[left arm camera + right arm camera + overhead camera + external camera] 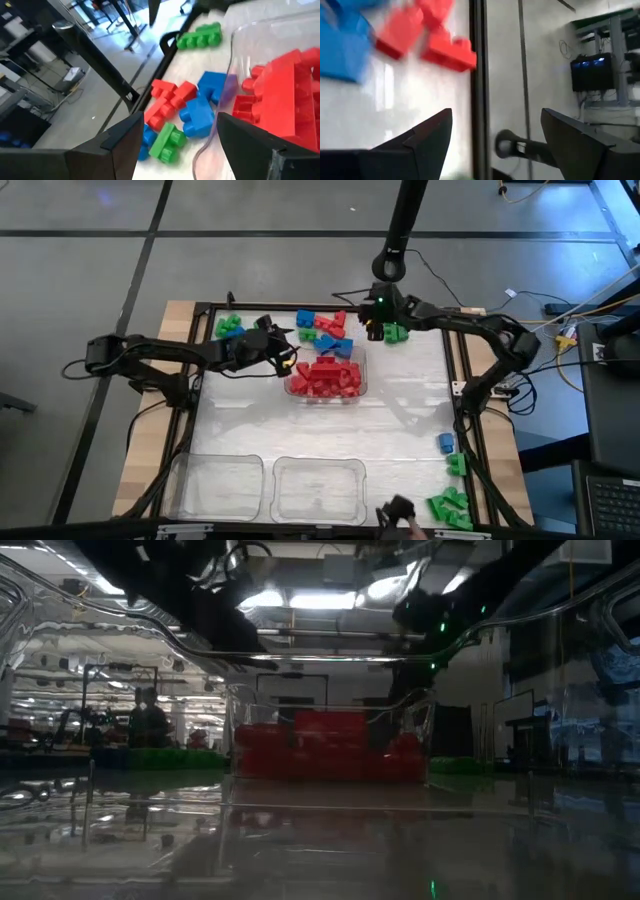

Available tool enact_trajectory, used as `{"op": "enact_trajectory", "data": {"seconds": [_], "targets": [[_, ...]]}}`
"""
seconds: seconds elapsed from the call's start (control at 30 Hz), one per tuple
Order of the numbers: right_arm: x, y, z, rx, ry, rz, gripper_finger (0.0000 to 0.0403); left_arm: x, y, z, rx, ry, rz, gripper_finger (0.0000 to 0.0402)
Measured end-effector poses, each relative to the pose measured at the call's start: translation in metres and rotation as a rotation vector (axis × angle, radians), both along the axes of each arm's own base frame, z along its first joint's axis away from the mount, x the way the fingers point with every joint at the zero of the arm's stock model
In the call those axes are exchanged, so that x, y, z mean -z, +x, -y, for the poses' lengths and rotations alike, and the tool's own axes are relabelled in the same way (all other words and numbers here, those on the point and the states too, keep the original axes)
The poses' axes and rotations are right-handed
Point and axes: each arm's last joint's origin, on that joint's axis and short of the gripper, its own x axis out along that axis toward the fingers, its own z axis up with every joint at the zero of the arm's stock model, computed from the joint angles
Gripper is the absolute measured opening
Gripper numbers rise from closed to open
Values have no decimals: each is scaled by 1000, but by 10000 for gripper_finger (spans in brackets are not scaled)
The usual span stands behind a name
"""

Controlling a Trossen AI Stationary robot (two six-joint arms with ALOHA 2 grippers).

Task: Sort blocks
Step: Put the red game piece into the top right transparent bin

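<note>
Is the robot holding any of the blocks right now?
No. The left gripper and the right gripper are both open with nothing between their fingers.

Left gripper (287, 356) open, arm extended inward; right gripper (372, 330) open, empty

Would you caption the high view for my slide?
Both open grippers, left and right, flank a red-filled tray.
</note>
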Motion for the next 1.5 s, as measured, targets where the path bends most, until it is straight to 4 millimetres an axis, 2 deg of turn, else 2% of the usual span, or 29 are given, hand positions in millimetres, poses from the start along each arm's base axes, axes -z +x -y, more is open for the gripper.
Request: {"op": "enact_trajectory", "data": {"seconds": [0.1,0.23,0.43,0.63,0.8,1.1,1.27,1.5], "targets": [[21,4,15,-89,-41,-69,303,-1,-1,1,2,0,7,241],[42,14,22,-200,-121,-136,303,0,-1,2,8,-3,-3,241],[58,21,25,-335,-174,-175,303,0,0,4,17,0,-1,241],[61,21,39,-389,-261,-153,303,-1,1,7,24,-6,16,241],[66,13,50,-438,-273,-163,303,-1,1,8,15,-28,31,241],[70,8,57,-356,-317,-262,303,-2,2,8,11,-34,56,241],[70,8,58,-496,-294,-160,303,-3,2,7,8,-36,65,241],[82,13,69,-528,-419,-149,303,-2,2,7,4,-44,69,241]]}}
